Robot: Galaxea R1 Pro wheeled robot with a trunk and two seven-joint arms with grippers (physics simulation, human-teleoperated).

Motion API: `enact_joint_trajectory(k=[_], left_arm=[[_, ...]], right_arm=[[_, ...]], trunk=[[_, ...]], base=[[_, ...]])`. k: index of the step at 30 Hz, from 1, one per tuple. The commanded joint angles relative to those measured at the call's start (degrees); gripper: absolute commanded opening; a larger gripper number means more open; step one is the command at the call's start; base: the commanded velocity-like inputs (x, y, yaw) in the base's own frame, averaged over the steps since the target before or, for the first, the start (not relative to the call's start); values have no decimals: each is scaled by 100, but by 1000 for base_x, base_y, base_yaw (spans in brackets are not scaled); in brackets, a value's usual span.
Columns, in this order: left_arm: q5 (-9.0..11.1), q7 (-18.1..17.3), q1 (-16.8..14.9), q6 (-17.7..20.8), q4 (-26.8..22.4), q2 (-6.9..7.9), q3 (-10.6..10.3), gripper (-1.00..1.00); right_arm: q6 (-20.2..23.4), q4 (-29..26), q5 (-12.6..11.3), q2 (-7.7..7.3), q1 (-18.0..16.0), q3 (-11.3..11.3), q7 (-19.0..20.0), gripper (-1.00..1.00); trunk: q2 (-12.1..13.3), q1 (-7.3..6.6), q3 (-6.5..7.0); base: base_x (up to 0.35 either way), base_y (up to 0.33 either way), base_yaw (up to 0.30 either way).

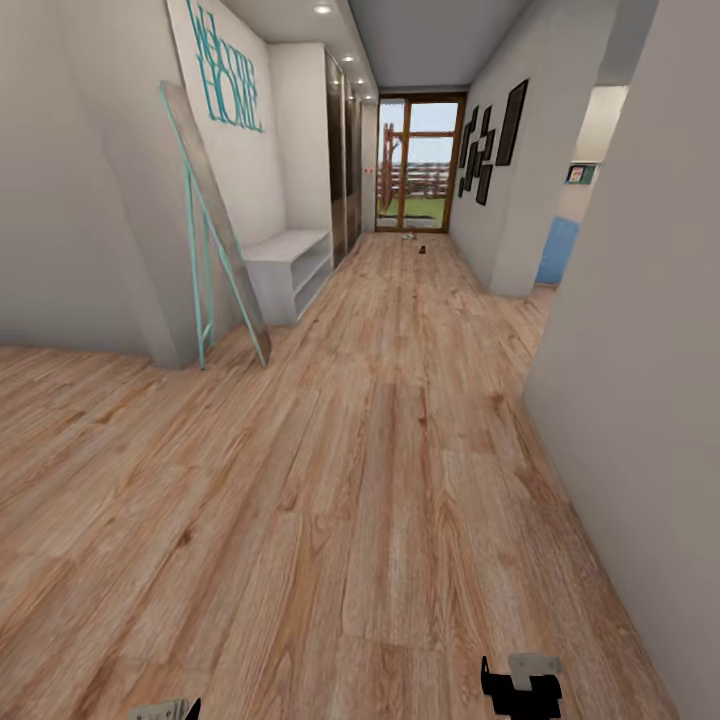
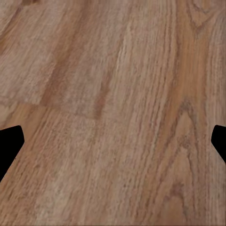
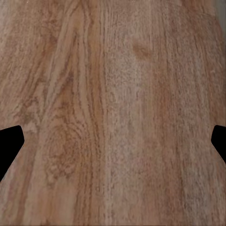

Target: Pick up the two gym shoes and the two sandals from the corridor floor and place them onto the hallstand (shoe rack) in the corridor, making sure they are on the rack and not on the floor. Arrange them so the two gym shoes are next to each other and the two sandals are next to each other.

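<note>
Corridor: we look down a long hallway over the corridor floor (image 1: 380, 480) toward a glass door (image 1: 420, 165)
Left wall: a teal-framed mirror (image 1: 215, 235) leans beside a low white bench (image 1: 290, 265)
Shoes: two tiny items (image 1: 415, 240) lie near the door; we cannot tell which shoes
Left gripper (image 2: 113, 141): jaws spread wide above bare planks
Right gripper (image 3: 113, 141): jaws likewise wide, nothing held

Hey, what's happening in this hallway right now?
The robot stands in a long corridor, handling nothing. Both hands, left and right, hang open over the bare wood floor. Small things that may be shoes lie far off by the glass door, too small to identify. A white bench sits along the left wall.
</note>
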Motion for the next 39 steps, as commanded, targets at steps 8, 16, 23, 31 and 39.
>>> enact_joint_trajectory(k=[8,16,23,31,39], left_arm=[[53,-57,-5,-7,5,0,22,100],[53,-57,-4,-10,5,3,25,100],[53,-57,-9,-9,6,4,26,100],[53,-57,-5,-7,5,4,26,100],[53,-57,-6,-3,7,4,26,100]], right_arm=[[-16,7,61,0,-4,-47,-19,100],[-16,7,61,1,-4,-47,-19,100],[-16,7,61,5,-4,-47,-19,100],[-16,7,61,7,-4,-47,-19,100],[-16,7,61,8,-4,-47,-19,100]], trunk=[[-2,2,-5],[-2,2,-5],[-2,2,-5],[-2,2,-5],[-2,2,-5]], base=[[337,0,-7],[337,0,-1],[337,0,0],[337,0,0],[337,0,0]])
